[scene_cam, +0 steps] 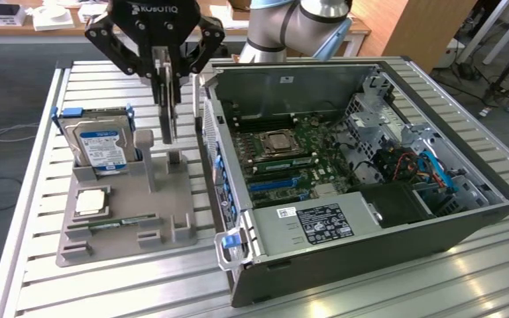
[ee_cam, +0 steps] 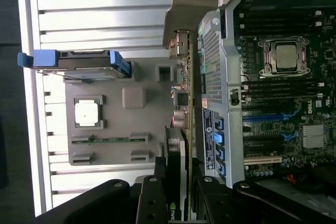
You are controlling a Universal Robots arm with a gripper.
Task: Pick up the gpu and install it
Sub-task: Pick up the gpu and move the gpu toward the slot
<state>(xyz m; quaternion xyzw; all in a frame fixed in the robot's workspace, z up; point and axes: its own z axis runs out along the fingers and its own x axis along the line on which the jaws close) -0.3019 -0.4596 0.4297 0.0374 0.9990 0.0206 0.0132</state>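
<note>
1. My gripper (scene_cam: 167, 85) is clamped on the gpu (scene_cam: 168, 124). My fingers pinch its two flat faces, and the card hangs on edge below them.
2. In the exterior view the card sits at about 11 o'clock in the scene. It is over the grey parts holder (scene_cam: 170, 199), with the hard drive (scene_cam: 101, 142) at its 9 o'clock and the open computer case (scene_cam: 466, 199) just beside it at 3 o'clock.
3. Its lower edge is close to the holder's upright posts. I cannot tell whether it is clear of them.
4. From my wrist the gpu (ee_cam: 180, 145) runs edge-on away from my gripper (ee_cam: 177, 195) and ends in its metal bracket (ee_cam: 189, 9).
5. I judge the card light and stiff but fragile. It carries exposed components and a thin contact edge that shouldn't be knocked.
6. A grip across the board near its upper edge seems right to me, clear of the bracket and the connector edge. The smooth faces could twist in a pinch this narrow.
</note>
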